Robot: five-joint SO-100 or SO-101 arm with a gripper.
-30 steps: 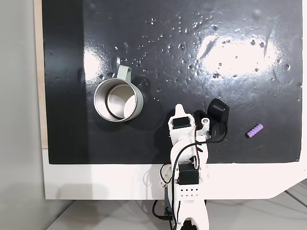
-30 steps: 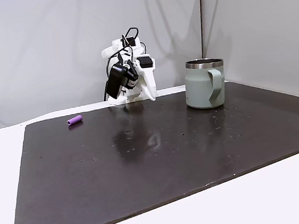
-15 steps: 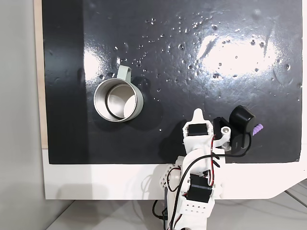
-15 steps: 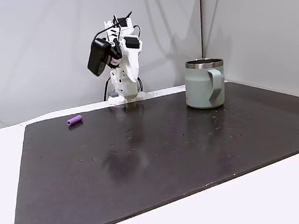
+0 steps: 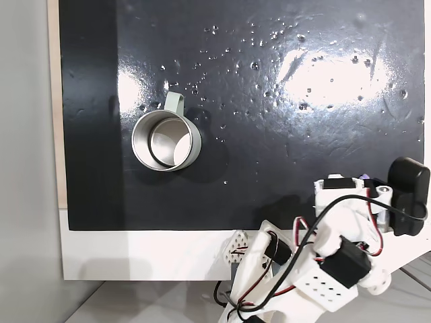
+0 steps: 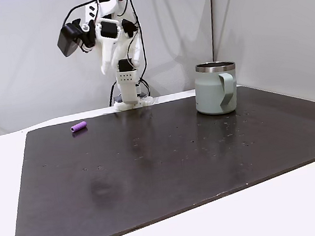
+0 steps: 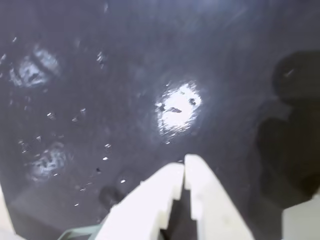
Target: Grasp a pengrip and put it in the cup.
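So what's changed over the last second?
The arm swung to the right in the overhead-looking fixed view and rose, carrying the gripper from the mat's near middle to high above the purple pengrip. Its fingers are together, holding nothing. The pengrip and the cup stayed put on the black mat.

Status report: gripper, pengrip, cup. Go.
Gripper shut, empty, raised high above the mat. Pengrip lying on the mat, ungrasped. Cup upright, far across the mat. Nothing between them.

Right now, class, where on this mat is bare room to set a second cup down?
Bare: the wide glossy stretch of the mat between the pengrip and the cup, and forward to its front edge. Tighter: the back edge by the arm's base.
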